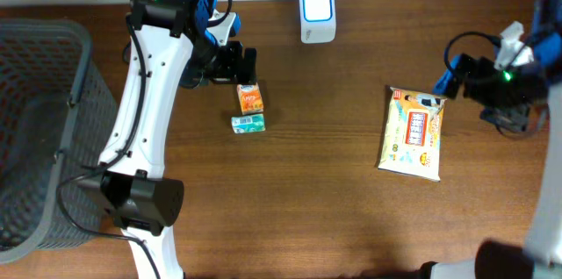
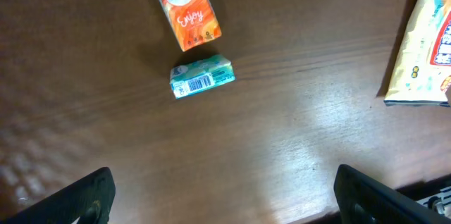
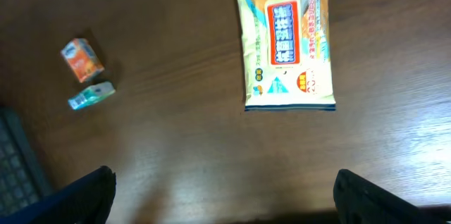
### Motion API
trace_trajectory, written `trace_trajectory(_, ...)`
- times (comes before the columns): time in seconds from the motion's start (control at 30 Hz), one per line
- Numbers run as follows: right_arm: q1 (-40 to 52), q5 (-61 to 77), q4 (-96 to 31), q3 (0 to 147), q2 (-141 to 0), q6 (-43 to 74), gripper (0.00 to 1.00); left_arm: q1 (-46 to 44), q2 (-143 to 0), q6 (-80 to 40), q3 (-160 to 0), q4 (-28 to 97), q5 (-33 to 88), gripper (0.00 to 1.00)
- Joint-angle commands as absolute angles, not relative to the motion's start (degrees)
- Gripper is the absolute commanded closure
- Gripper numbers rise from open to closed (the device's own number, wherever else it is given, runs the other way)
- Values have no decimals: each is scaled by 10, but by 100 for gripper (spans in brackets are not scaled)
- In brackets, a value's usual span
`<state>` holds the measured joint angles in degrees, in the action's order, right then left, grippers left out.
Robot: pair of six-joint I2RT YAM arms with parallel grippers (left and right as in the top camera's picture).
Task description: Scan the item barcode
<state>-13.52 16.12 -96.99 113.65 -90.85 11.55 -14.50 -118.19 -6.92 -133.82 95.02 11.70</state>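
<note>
A white barcode scanner [image 1: 316,14] with a blue face stands at the table's back edge. In front of it lie an orange Kleenex tissue pack [image 1: 249,97] [image 2: 189,11] and a small green pack [image 1: 248,122] [image 2: 201,77] whose barcode faces up. To the right lies a flat yellow wipes packet [image 1: 413,132] [image 3: 287,37]. My left gripper [image 1: 246,64] [image 2: 225,206] hovers open just behind the orange pack, holding nothing. Over by the far end of the wipes packet, my right gripper [image 1: 446,80] [image 3: 225,206] is open and empty too.
A grey mesh basket [image 1: 44,130] [image 3: 17,160] fills the table's left side. The white left arm [image 1: 145,112] stretches from the front edge past the basket toward the tissue packs. The brown wooden table [image 1: 325,191] carries everything.
</note>
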Motion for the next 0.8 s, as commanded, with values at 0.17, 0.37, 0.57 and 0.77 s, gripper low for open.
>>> trace_trajectory(0.17,-124,113,-852,846,-665,110,2,-146,-1163,-68,-1319,919,133,0)
trace_trajectory(0.37,-124,113,-837,787,-746,109,2,-146,-1163,-68,-1319,877,133,1)
trace_trajectory(0.57,-124,120,-843,787,-828,109,2,-146,-1163,-68,-1319,872,132,1)
trace_trajectory(0.77,-124,148,-875,788,-783,110,2,-146,-1163,-68,-1319,872,132,1)
